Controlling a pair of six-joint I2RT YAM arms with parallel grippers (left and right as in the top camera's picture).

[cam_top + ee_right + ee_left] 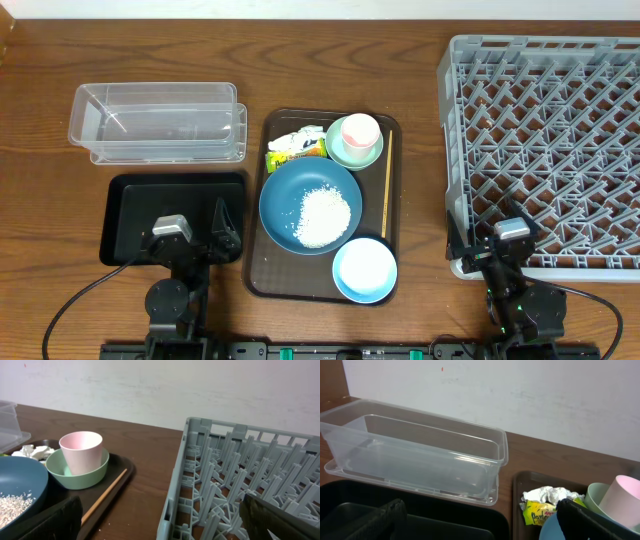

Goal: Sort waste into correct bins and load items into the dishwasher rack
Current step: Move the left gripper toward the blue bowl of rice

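Rice (323, 215), wrapper (297, 147) and four dishes, all on one brown serving tray (272, 275)

- Rice: loose white heap of small grains, lying on the lower right part of a large round blue plate (285, 190); centre of the overhead frame.
- Wrapper: crumpled, white with yellow-green print; upper left corner of the serving tray, just above the plate's rim.
- Pink cup (360, 130): upright, standing inside the mint green bowl (343, 154); upper right of the serving tray, just beside the wrapper.
- Light blue bowl (364, 270): upright, lower right corner of the serving tray, close against the plate; whether touching, cannot tell.
- Wooden stick (387, 195): lying along the right side of the serving tray, between the two bowls.
- Clear tub (155, 120): upper left of the overhead frame, on the wooden table (200, 50), well apart from the rack.
- Black tray (130, 205): shallow, just below the tub and just left of the serving tray.
- Grey rack (560, 130): lattice of pegs, filling the right of the overhead frame and cut off by its edge.
- Left gripper (485, 527): lower left of the overhead frame, over the black tray; fingers spread wide, gripping nothing.
- Right gripper (165, 525): lower right of the overhead frame, at the rack's lower left corner; fingers spread wide, gripping nothing.
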